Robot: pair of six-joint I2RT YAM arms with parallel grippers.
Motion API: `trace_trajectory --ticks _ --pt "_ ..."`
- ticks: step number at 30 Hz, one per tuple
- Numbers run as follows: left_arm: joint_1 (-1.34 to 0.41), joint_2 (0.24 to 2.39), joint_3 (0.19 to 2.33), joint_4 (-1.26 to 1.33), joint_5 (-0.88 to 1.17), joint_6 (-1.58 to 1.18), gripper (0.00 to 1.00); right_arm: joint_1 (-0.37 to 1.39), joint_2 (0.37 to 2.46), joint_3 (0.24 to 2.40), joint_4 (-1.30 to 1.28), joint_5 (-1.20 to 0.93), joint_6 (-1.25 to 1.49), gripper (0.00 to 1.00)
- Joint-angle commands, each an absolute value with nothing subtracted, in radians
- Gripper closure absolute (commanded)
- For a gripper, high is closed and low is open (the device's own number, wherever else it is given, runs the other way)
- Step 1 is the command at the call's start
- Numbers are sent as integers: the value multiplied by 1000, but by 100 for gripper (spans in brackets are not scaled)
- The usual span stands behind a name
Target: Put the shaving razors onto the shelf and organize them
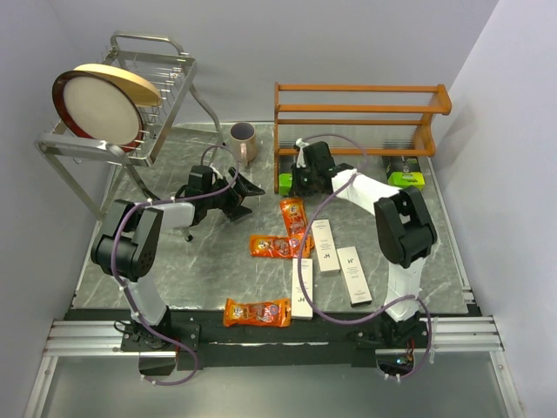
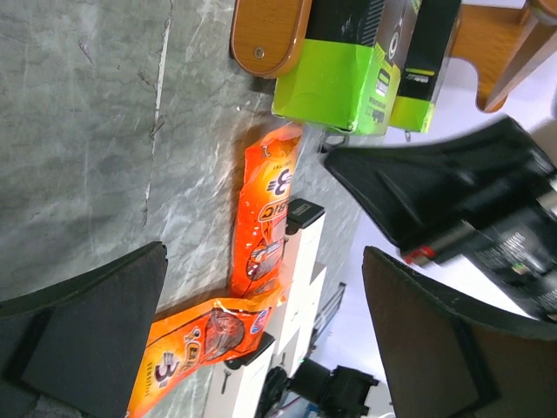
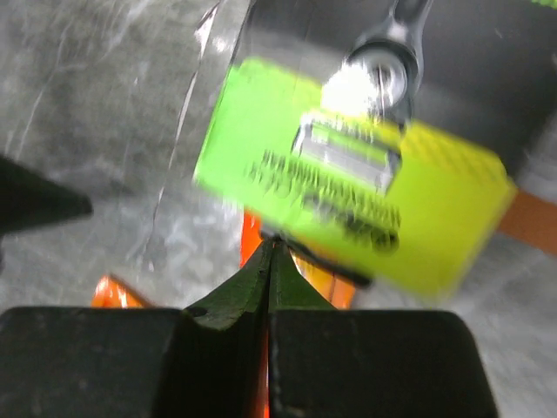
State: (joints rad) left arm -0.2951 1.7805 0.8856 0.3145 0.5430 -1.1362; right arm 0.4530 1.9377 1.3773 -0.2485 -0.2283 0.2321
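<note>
Razors lie mostly loose on the worktop. White boxes and orange packets sit mid-worktop. One green pack is at the left foot of the shelf, and a second green pack is by the right foot. Both are in the lowest tier.

Right claw is clenched, tips against the near edge of the left green pack. I can't tell whether it pinches a thin edge or only pushes. Left claw is spread wide and empty, near the mug.

My read: early in the task, with the left green pack being worked into place on the shelf. The next move needs only a nudge, not a lift.

The pack is lime with black print, blurred in the wrist view.
</note>
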Motion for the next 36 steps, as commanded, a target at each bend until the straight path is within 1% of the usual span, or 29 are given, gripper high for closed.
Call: trace_trajectory --ticks 1,2,4,5,7,8,10,11,12,13,14,15,17,18,20,21,23,26,27,28,32,33,36 --pt "-291 1709 939 319 554 -1046 1 440 1702 1306 -285 -239 143 96" --pt "-293 1703 952 315 563 -1026 1 439 1622 1287 -293 -244 131 87" --pt "-298 1686 1003 281 581 -956 1 428 1550 1272 -340 -259 89 72" --pt "-302 1680 1023 262 583 -928 0 426 1490 1276 -369 -256 78 61" --pt "-317 1660 1073 215 592 -838 1 420 1435 1281 -439 -255 55 52" --pt "-327 1654 1087 193 591 -804 1 417 1383 1273 -452 -247 49 43" --pt "-362 1634 1124 144 568 -690 1 416 1335 1228 -472 -218 38 31" --pt "-374 1629 1134 94 560 -648 1 411 1289 1204 -479 -213 37 22" --pt "-397 1617 1141 72 551 -571 1 413 1270 1184 -488 -218 17 20" --pt "-406 1612 1150 54 542 -540 1 411 1255 1158 -500 -219 8 11" --pt "-414 1606 1158 20 532 -517 1 411 1230 1144 -509 -228 8 0" --pt "-417 1598 1161 17 534 -512 1 413 1221 1137 -524 -238 -35 0" --pt "-416 1591 1172 23 525 -566 1 413 1213 1140 -522 -230 -17 0" --pt "-416 1582 1175 56 525 -628 1 414 1218 1150 -497 -200 76 0" --pt "-420 1569 1170 101 479 -702 0 413 1238 1186 -468 -190 159 0" --pt "-437 1571 1173 72 369 -754 0 413 1242 1189 -412 -198 273 0" --pt "-462 1595 1218 19 253 -794 1 413 1267 1195 -355 -235 377 0" --pt "-517 1664 1262 3 183 -827 1 420 1356 1212 -273 -360 589 0" --pt "-546 1684 1267 8 164 -819 1 426 1380 1210 -212 -411 591 0" --pt "-560 1689 1273 14 149 -809 1 463 1403 1233 -212 -429 594 0" --pt "-609 1695 1258 46 224 -782 0 483 1460 1239 -184 -251 773 0" --pt "-617 1701 1249 51 230 -820 0 482 1468 1250 -211 -194 876 0" --pt "-618 1701 1189 93 261 -921 0 494 1480 1290 -291 -17 1012 0"
